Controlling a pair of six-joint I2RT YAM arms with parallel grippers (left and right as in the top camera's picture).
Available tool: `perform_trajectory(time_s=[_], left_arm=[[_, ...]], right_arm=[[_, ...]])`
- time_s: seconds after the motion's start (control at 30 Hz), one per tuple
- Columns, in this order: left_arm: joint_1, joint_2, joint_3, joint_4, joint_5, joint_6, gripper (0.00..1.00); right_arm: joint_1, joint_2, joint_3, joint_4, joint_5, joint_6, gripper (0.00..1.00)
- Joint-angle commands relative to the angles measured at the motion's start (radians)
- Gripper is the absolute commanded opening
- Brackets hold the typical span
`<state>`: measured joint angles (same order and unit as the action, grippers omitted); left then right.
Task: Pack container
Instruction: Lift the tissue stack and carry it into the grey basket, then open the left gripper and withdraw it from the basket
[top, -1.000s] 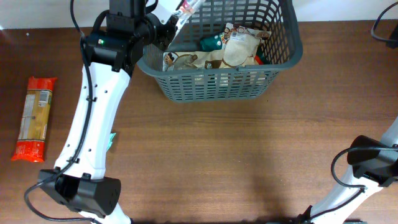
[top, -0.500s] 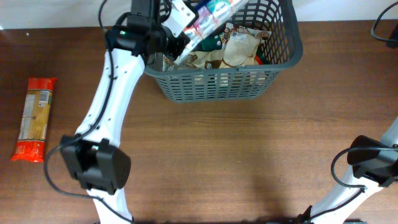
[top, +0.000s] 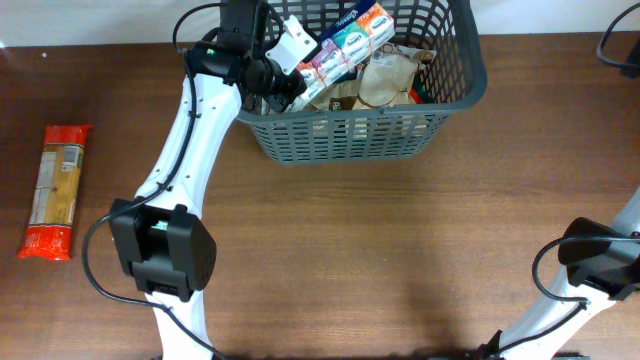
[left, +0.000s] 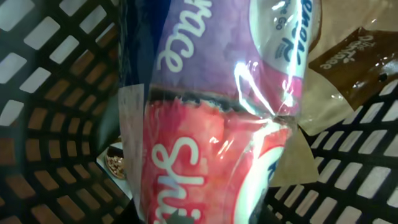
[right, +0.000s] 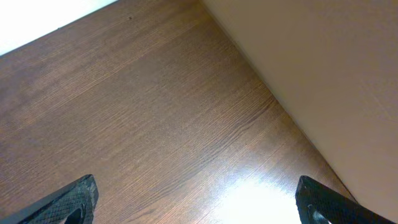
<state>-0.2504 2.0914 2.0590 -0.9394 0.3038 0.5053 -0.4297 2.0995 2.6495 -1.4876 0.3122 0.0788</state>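
Note:
The dark grey lattice container stands at the table's far middle. It holds several food packets, among them a beige pouch. My left gripper is shut on a long multipack of packets in purple, pink and orange wrappers. It holds the multipack tilted over the container's left part. In the left wrist view the multipack fills the frame, with the container's lattice behind it. My right gripper is open over bare table wood.
A red and yellow pasta packet lies at the table's far left. The right arm's base is at the lower right edge. A brown pouch lies inside the container.
My left gripper has come down over the container's left rim, carrying the multipack lower over the container and turning it flatter. The right arm has not moved.

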Motion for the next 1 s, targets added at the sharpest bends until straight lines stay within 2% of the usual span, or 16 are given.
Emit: perform_trajectory(time_s=[0.0,0.37,0.43,0.47,0.5,0.6,0.7,0.77,0.87,0.93,0.97], left_arm=[[0.004,-0.008,0.021,-0.019,0.033,0.016,0.02],[0.004,0.005,0.021,-0.06,0.032,0.016,0.03],[0.004,0.005,0.021,-0.06,0.031,0.016,0.13],[0.004,0.005,0.021,-0.06,0.03,0.016,0.21],[0.004,0.005,0.021,-0.06,0.03,0.016,0.35],[0.004,0.005,0.021,-0.059,0.03,0.016,0.43],[0.004,0.005,0.021,-0.055,0.03,0.016,0.46],[0.004,0.005,0.021,-0.045,0.03,0.016,0.67],[0.004,0.005,0.021,-0.025,0.03,0.016,0.75],[0.004,0.005,0.021,-0.01,0.03,0.016,0.93],[0.004,0.005,0.021,-0.003,0.03,0.016,0.95]], right_arm=[[-0.003,-0.011,0.002,0.003,0.002,0.008,0.99],[-0.003,-0.011,0.002,0.003,0.002,0.008,0.99],[-0.003,-0.011,0.002,0.003,0.002,0.008,0.99],[-0.003,-0.011,0.002,0.003,0.002,0.008,0.99],[-0.003,-0.011,0.002,0.003,0.002,0.008,0.99],[-0.003,-0.011,0.002,0.003,0.002,0.008,0.99],[-0.003,-0.011,0.002,0.003,0.002,0.008,0.99],[-0.003,-0.011,0.002,0.003,0.002,0.008,0.99],[-0.003,-0.011,0.002,0.003,0.002,0.008,0.99],[-0.003,-0.011,0.002,0.003,0.002,0.008,0.99],[-0.003,-0.011,0.002,0.003,0.002,0.008,0.99]])
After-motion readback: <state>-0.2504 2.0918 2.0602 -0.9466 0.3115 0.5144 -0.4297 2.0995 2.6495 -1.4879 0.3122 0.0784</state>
